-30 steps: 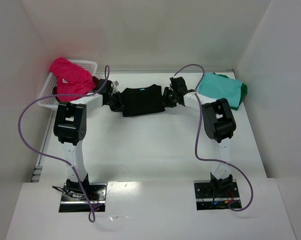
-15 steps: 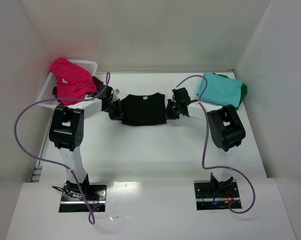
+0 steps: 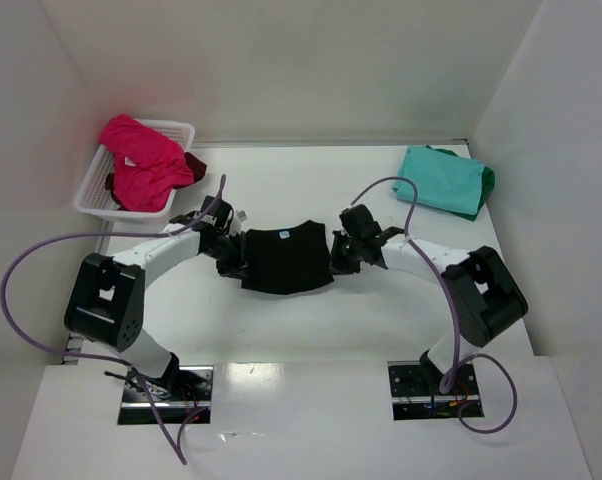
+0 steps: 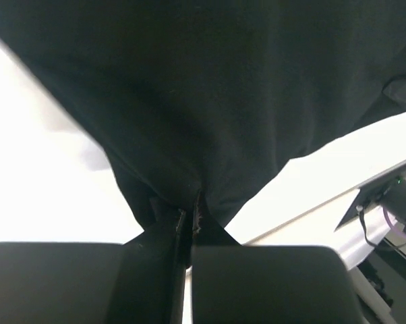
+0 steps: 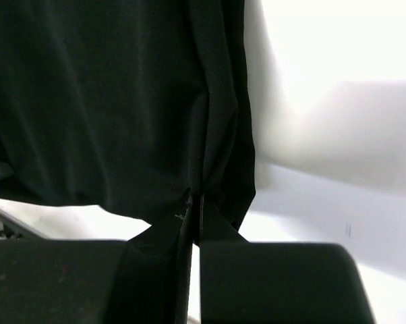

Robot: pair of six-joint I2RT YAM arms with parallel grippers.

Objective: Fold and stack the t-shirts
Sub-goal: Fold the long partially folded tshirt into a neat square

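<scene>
burying dark red tee [image 3: 194,163]: pink tee [image 3: 141,165]

No text, brand, number or sign can be read in any view. The soft black cloth t-shirt [image 3: 286,264] carries a small light-blue neck label [image 3: 285,234] at its far edge, but the label is too small to show any lettering.

Seen from above, the light falls bright and even on the white table [image 3: 281,320], leaving only faint, soft shadows and a glossy sheen along its near edge. The left wall [image 3: 61,100] carries a reddish tint beside the pink t-shirt [image 3: 141,165]. In both wrist views the black t-shirt [image 4: 223,88] is a nearly textureless dark mass. There the table is blown out white, and whatever sits closest to the lens looks soft, probably out of focus.
</scene>
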